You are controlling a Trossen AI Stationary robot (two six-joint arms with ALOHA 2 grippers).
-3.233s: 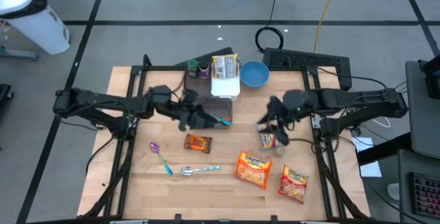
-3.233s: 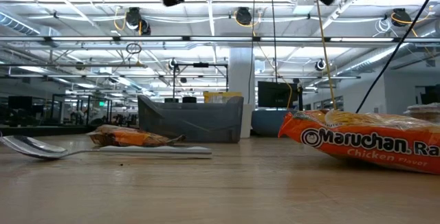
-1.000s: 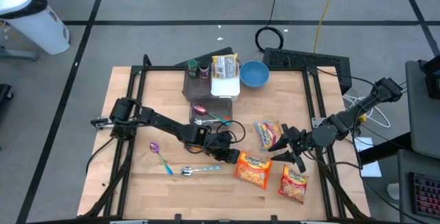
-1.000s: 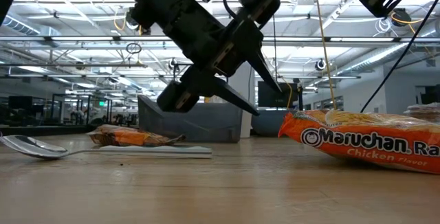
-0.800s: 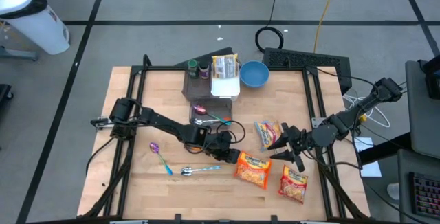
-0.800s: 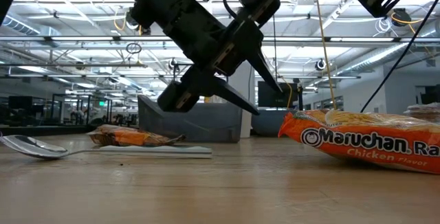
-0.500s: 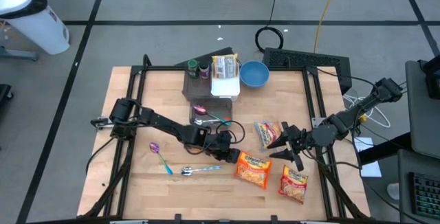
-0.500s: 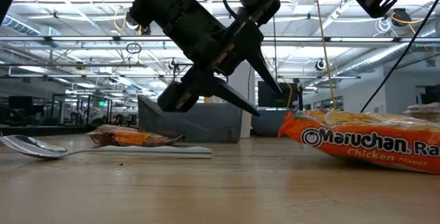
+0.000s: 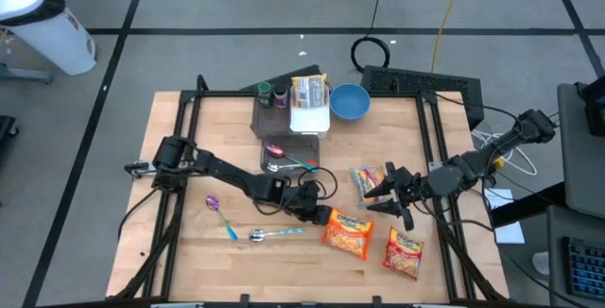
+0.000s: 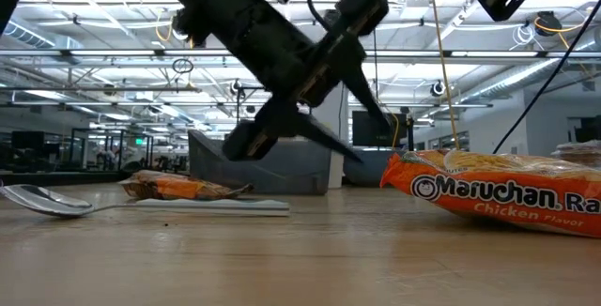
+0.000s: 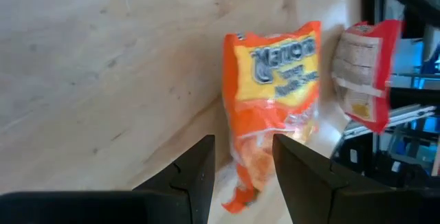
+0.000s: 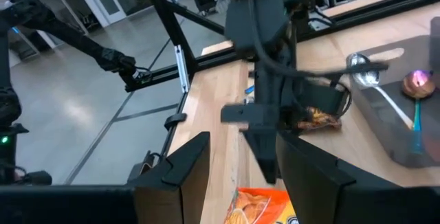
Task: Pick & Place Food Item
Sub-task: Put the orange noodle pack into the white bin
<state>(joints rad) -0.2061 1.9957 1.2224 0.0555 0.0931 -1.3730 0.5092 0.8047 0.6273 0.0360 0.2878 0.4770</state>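
Bare wooden table (image 9: pixel 189 147) lies under your left gripper (image 9: pixel 321 215), jaws parted and empty just short of the orange noodle packet (image 9: pixel 348 231), so lower squarely over its near edge before closing, while the right gripper (image 9: pixel 386 197) waits open beside it.

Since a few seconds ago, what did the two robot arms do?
The left gripper swung from above the grey plastic bin toward the table's near side. It now hangs open beside the orange ramen noodle packet. The right gripper shifted a little beside the small crinkly snack bag and is also open. Nothing was grabbed or dropped. The ramen packet and the metal spoon stayed put.
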